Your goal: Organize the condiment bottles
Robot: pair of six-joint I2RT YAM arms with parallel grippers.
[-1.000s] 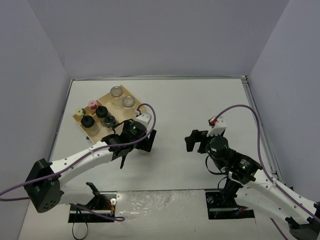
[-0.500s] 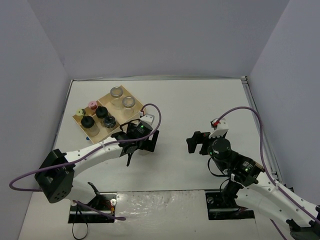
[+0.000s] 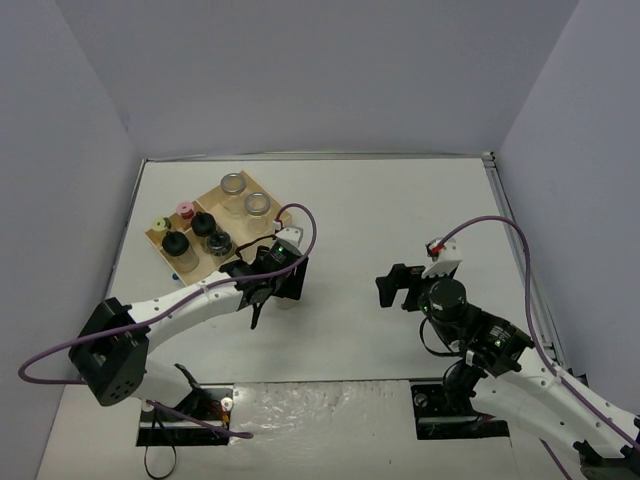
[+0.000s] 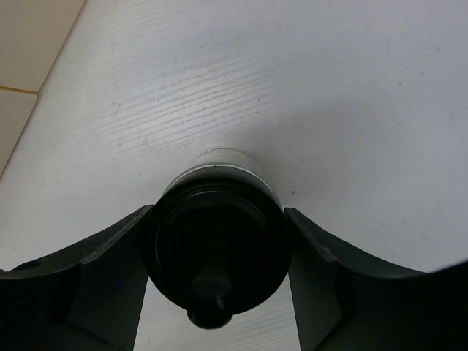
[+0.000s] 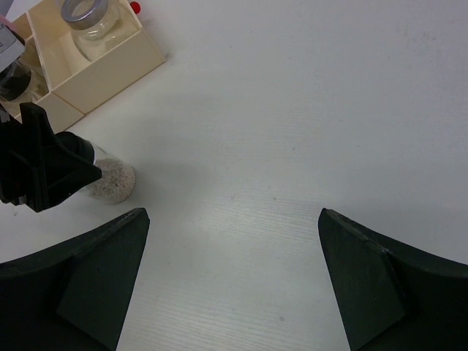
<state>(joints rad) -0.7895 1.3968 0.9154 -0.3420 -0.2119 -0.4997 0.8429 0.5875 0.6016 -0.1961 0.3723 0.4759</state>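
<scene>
White counter [image 3: 400, 200], pale purple walls [image 3: 320, 80]. A black-capped jar [image 4: 216, 245] sits clamped in the left tool [image 3: 283, 287], near-right of the tray [image 3: 152, 238]; the right tool [image 3: 397, 285] gapes empty.

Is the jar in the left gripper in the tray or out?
Out. The jar in the left gripper is over bare table, beside the tray.

The left gripper [image 3: 283, 283] is gripping a mostly hidden jar [image 3: 285, 301] at 4 o'clock from the wooden tray [image 3: 238, 222], which is holding seven jars [image 3: 203, 222]; the right gripper [image 3: 398, 287] is hanging at 3 o'clock.
</scene>
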